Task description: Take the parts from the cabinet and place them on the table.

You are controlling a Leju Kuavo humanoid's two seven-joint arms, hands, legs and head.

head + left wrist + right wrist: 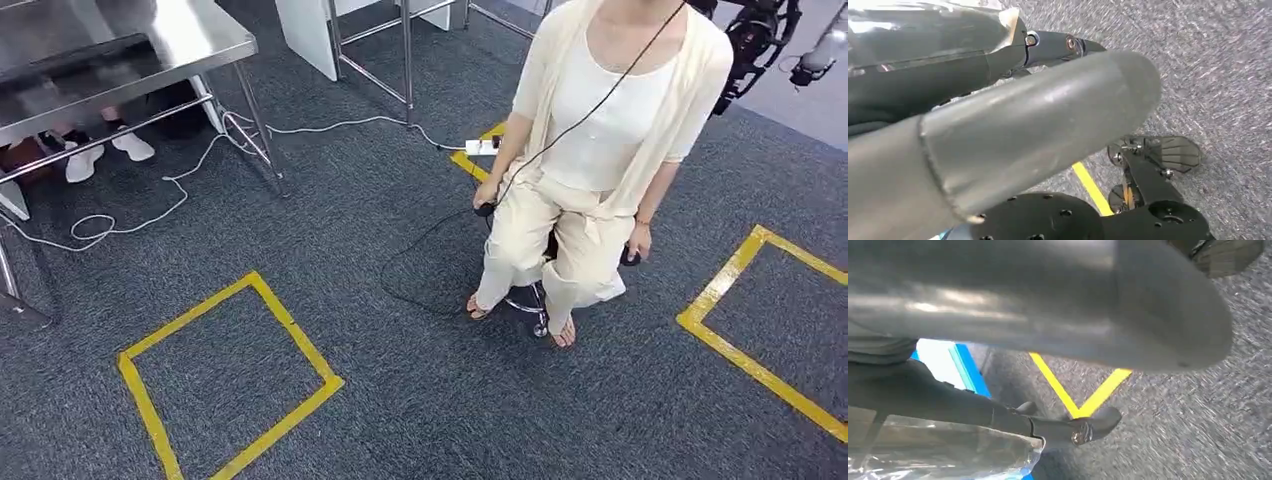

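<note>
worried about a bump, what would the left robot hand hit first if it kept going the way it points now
Probably just the grey carpet: the left robot hand points at bare floor. Depth is unclear.

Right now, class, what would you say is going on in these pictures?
The robot stands on grey carpet marked with yellow tape, looking down at a person seated on a stool and holding a black cable. A steel table stands off to the left. Both arms hang over the floor: the left robot hand appears to be empty, and the right robot hand has clear plastic beside it.
</note>
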